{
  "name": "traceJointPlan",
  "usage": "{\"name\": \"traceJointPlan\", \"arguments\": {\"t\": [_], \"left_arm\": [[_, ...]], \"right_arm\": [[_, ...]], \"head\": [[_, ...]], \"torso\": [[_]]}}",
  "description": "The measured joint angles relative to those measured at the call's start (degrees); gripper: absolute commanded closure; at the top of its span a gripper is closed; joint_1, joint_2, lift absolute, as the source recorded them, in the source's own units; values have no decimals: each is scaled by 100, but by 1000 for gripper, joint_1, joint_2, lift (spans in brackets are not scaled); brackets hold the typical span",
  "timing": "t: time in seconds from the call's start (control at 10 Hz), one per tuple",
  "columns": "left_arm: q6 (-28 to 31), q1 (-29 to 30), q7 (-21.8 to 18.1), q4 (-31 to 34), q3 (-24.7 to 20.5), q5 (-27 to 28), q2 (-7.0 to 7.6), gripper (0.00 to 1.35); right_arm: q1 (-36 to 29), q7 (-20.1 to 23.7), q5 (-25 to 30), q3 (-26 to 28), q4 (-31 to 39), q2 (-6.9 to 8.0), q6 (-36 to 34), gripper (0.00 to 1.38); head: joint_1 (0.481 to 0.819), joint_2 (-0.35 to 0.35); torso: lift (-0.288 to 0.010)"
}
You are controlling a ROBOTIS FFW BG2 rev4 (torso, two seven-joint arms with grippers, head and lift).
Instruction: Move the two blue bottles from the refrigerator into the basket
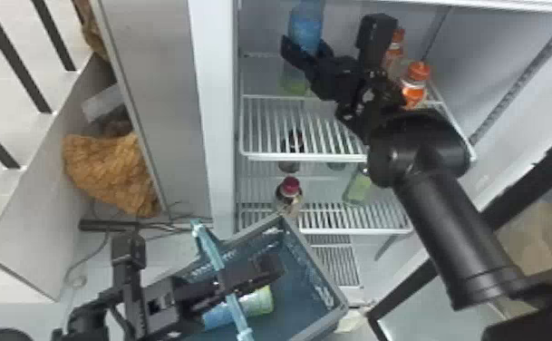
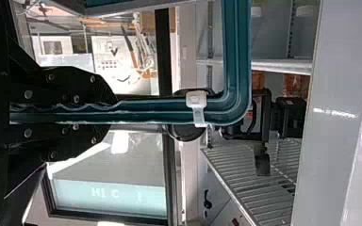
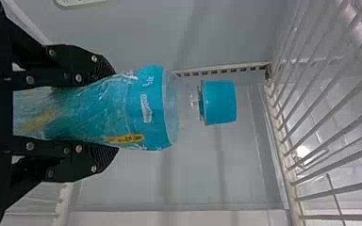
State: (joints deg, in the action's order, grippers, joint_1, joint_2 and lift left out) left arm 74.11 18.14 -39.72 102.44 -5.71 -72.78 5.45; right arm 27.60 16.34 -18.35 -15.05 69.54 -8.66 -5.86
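Grey fridge walls (image 1: 358, 31) beside a bunched brown cloth (image 1: 107, 174).

Okay so your right tool (image 1: 305, 43) is gripping the blue bottle (image 3: 118, 110), black fingers (image 3: 78, 77) hugging both sides. Its blue cap (image 3: 219, 102) is poking out past the fingertips, and a white wire rack (image 3: 285, 160) is sitting beyond it.

The blue bottle (image 3: 99, 113) carries white lettering on its blue label (image 3: 143, 103), one word of it inside a small outlined badge; its letters are too blurred to read surely. Lower on the label, a yellow strip (image 3: 125, 138) bears small dark print, also illegible. In the left wrist view, pale capital letters stand on a light, blue-green panel (image 2: 141, 200) behind the dark-framed glass; only part of the wording shows.
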Motion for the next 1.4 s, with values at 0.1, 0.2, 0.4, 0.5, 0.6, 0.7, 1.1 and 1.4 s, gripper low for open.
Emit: {"name": "traceJointPlan", "arguments": {"t": [0.1, 0.2, 0.4, 0.5, 0.6, 0.7, 1.1, 1.4], "left_arm": [[0, 6, -1, 0, 0, 0, 0, 1202], [0, 12, -3, 0, 0, 0, 0, 1202], [0, 14, -5, 0, 3, 0, -2, 1202], [0, 14, -4, 0, 5, 0, -2, 1202], [0, 14, -5, 0, 9, 0, -3, 1202], [-8, 14, -6, 0, 11, -5, -2, 1202], [-25, 28, -9, 0, 20, -12, -2, 1202], [-34, 28, -9, 0, 31, -20, -4, 1202]], "right_arm": [[-105, 0, -14, 35, 114, -8, 43, 1282], [-251, 3, -17, 93, 307, -18, 71, 1282], [-628, 20, -18, 228, 885, -40, 95, 1282], [-788, 64, -27, 268, 1143, -57, 95, 1282], [-927, 119, -48, 302, 1344, -70, 85, 1282], [-1087, 165, -66, 327, 1581, -84, -24, 1282], [-1819, 346, -162, 457, 2618, -141, -429, 1282], [-2343, 469, -279, 597, 3284, -196, -647, 1282]], "head": [[695, -109], [695, -111], [695, -116], [695, -116], [695, -116], [695, -114], [695, -105], [695, -108]], "torso": [[-10], [-10], [-10], [-10], [-10], [-10], [-10], [-10]]}}
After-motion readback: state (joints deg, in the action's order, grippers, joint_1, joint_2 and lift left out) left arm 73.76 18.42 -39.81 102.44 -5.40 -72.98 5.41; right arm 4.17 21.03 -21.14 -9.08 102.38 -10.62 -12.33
